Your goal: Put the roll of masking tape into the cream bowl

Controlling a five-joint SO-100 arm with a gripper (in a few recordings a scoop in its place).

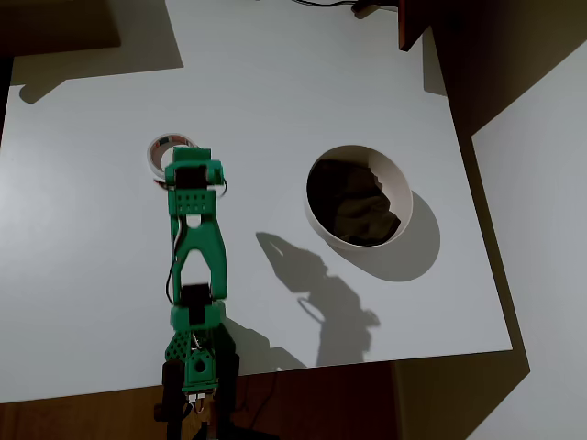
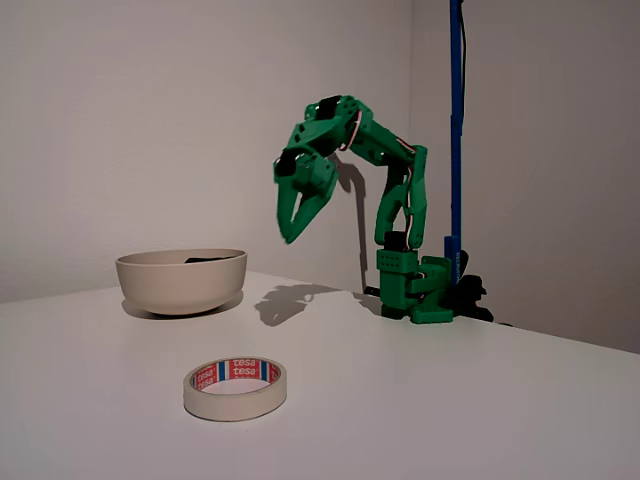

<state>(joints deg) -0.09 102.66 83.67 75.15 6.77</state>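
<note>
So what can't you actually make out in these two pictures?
- Roll of masking tape: in the overhead view the green arm covers its right part.
- Pincer: in the fixed view it is motion-blurred, so open or shut is unclear; from overhead the arm hides its tips.
- Cream bowl: the fixed view's low angle hides most of the inside; overhead, the dark shape in it is too shadowed to name.

- The roll of masking tape [image 2: 235, 388] is seen as matt cream paper.
- The cream bowl [image 2: 181, 281] looks smooth and matt.
- The table [image 2: 450, 400] is finished matt white.
- The arm [image 2: 400, 215] appears as green plastic.
</note>
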